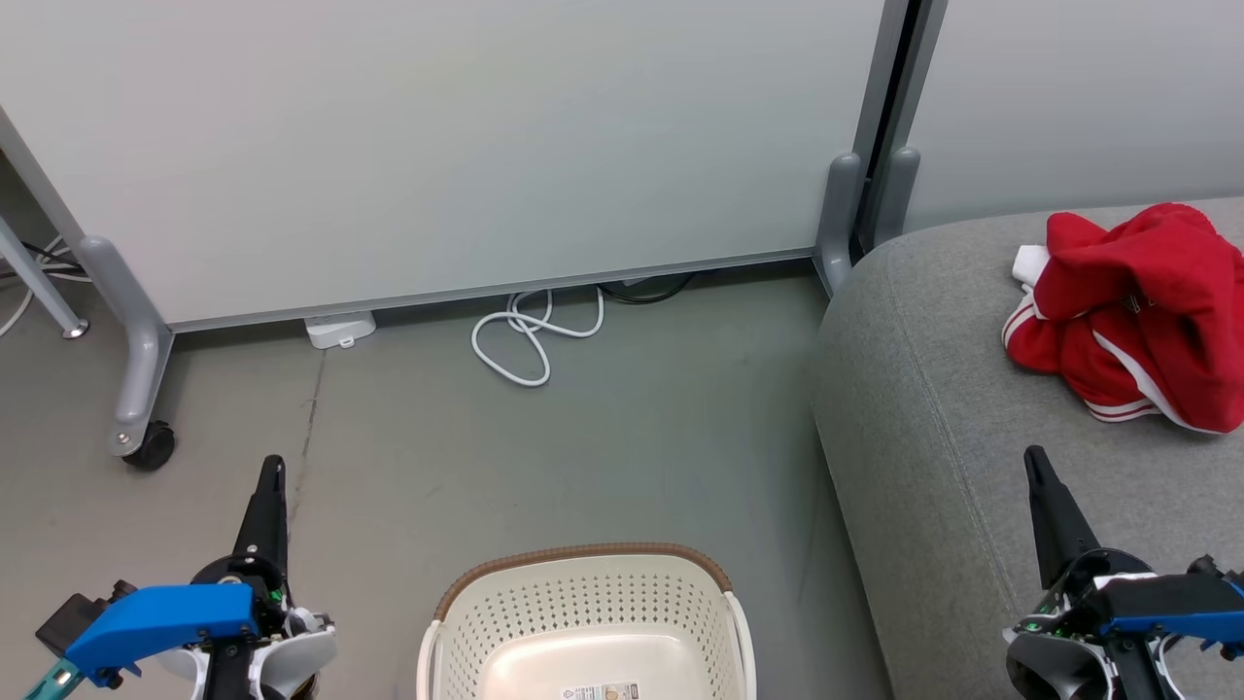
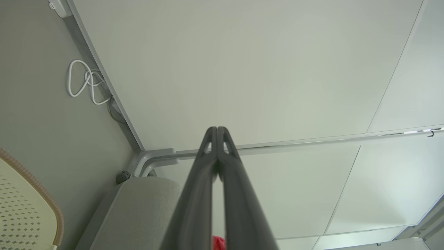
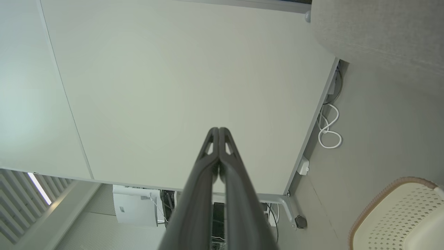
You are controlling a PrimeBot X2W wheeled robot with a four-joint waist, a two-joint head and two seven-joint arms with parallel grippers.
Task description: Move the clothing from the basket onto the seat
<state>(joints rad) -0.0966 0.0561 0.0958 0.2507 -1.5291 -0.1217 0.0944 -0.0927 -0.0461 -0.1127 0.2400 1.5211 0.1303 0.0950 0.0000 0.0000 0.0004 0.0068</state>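
Clothing (image 1: 1137,311) lies heaped on the seat (image 1: 923,437); the basket's (image 1: 583,556) visible part is bare. Left fingers (image 1: 264,520) and right fingers (image 1: 1054,525) are pressed together, holding nothing. Work looks done: best park both clear.

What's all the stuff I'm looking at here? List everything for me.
clothing: one crumpled heap, red with white trim, on the seat
basket: one, cream with brown rim, on the floor beside the seat
seat: one, grey, at the right
cable: one, white, looped on the floor
partition panels: two, pale, at the back
caster: one, black, under a panel leg
left gripper: one, dark, shut, lower left
right gripper: one, dark, shut, lower right, over the seat
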